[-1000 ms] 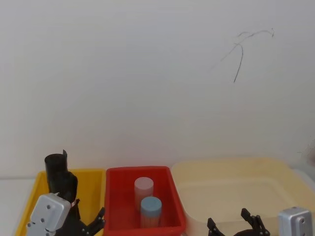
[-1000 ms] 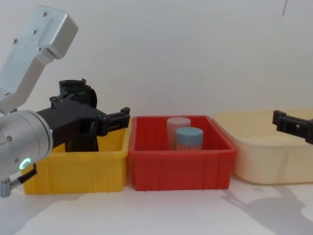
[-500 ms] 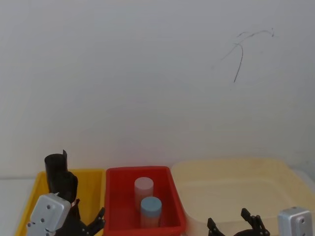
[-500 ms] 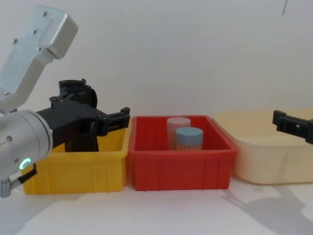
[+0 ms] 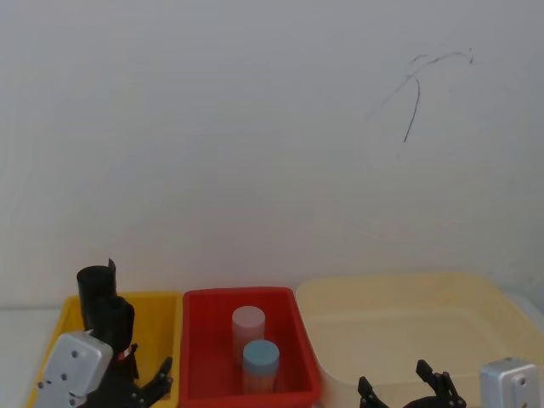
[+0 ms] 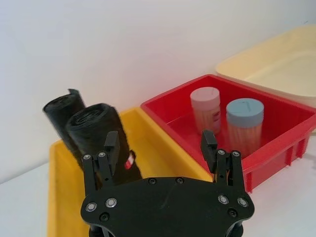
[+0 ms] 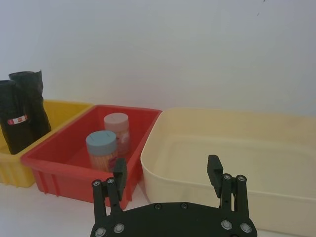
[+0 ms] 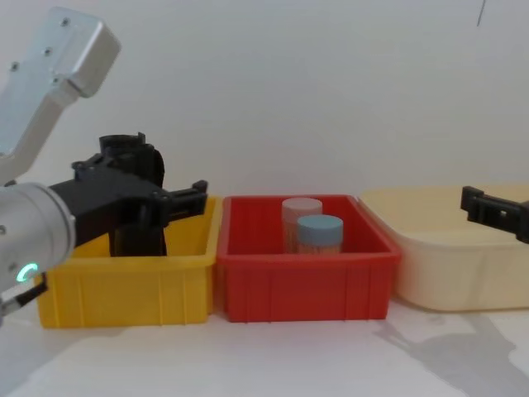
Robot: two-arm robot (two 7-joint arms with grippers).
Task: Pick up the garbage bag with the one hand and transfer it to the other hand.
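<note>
The garbage bag (image 6: 96,126), a black glossy roll with a small red-and-white sticker, stands upright in the yellow bin (image 6: 59,197). It also shows in the head view (image 5: 113,319) and the right wrist view (image 7: 14,116). My left gripper (image 6: 159,148) is open and hovers over the bin's near side. The bag stands just beyond one finger, not between the two. From the chest, the left gripper (image 8: 178,197) partly hides the bag (image 8: 136,236). My right gripper (image 7: 167,170) is open and empty in front of the cream tub (image 7: 237,148).
A second black roll (image 6: 61,111) with a loose flap and no sticker stands right behind the bag. The red bin (image 8: 302,289) in the middle holds a pink-lidded jar (image 8: 302,208) and a blue-lidded jar (image 8: 320,227). The cream tub (image 8: 463,277) is on the right.
My left arm and its open gripper have shifted a little to the left, toward the yellow bin. The right gripper and the bag have not moved.
</note>
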